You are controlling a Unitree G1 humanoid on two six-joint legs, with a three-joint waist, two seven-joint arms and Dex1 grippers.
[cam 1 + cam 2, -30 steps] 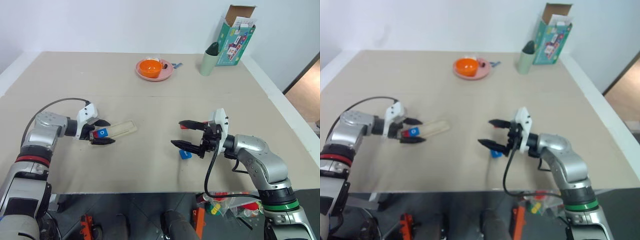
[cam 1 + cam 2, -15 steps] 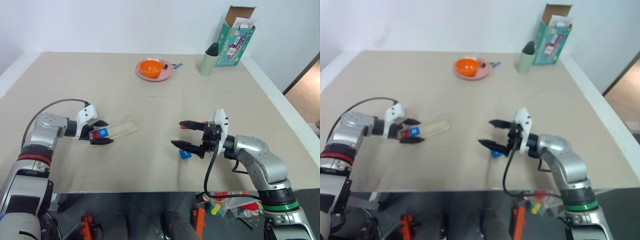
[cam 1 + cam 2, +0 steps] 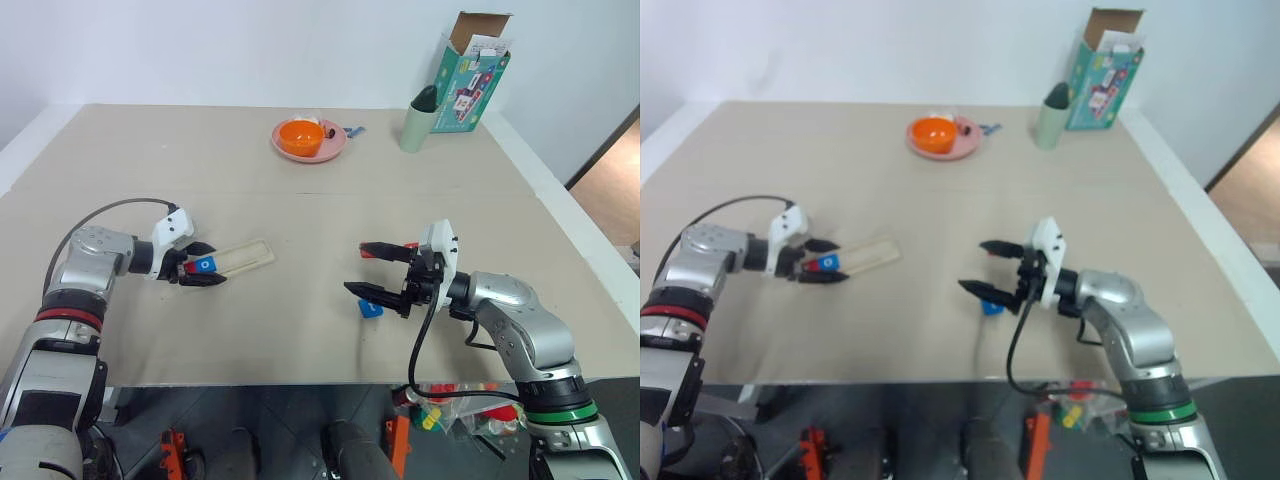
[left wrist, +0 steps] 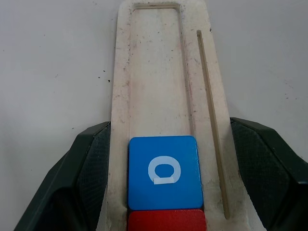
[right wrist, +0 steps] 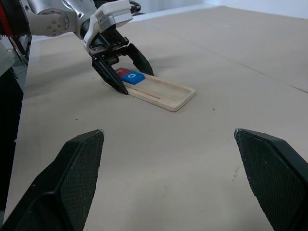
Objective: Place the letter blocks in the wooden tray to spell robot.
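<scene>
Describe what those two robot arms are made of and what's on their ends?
Silver metal arms with black joints. The left arm has a red band, the right arm a green one. Each carries a white wrist block, a black cable and a tool with two black pointed fingers.

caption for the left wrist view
Blue o block and red block in the wooden tray, between the left gripper's fingers.

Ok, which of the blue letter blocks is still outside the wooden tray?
The blue block lying on the table beneath the right gripper. The other blue one, the o, already sits in the wooden tray beside a red block.
</scene>
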